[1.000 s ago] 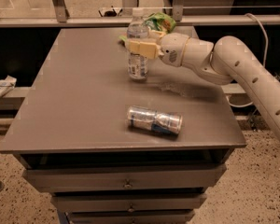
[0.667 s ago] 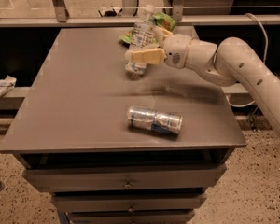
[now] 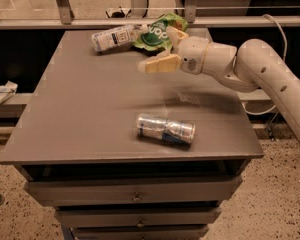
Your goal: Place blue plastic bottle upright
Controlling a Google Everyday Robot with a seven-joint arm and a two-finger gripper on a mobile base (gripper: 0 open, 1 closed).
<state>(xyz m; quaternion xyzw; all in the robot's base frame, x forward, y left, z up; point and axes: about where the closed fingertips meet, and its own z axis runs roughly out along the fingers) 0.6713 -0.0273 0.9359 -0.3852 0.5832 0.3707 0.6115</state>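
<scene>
The blue plastic bottle (image 3: 112, 37) lies on its side near the back edge of the grey table (image 3: 90, 109), left of the green snack pouch (image 3: 157, 34). My gripper (image 3: 165, 49) hovers over the back middle of the table, just right of the bottle and in front of the pouch. Its cream fingers (image 3: 157, 64) are spread open and hold nothing. The bottle is apart from the gripper.
A shiny silver-blue can (image 3: 165, 128) lies on its side near the table's front edge. My white arm (image 3: 270, 69) reaches in from the right. Drawers (image 3: 135, 196) sit under the tabletop. A rail (image 3: 140, 21) runs behind the table.
The bottle stood upright at my gripper, then tipped; now it lies on its side at the back of the table. My gripper has opened fully.
</scene>
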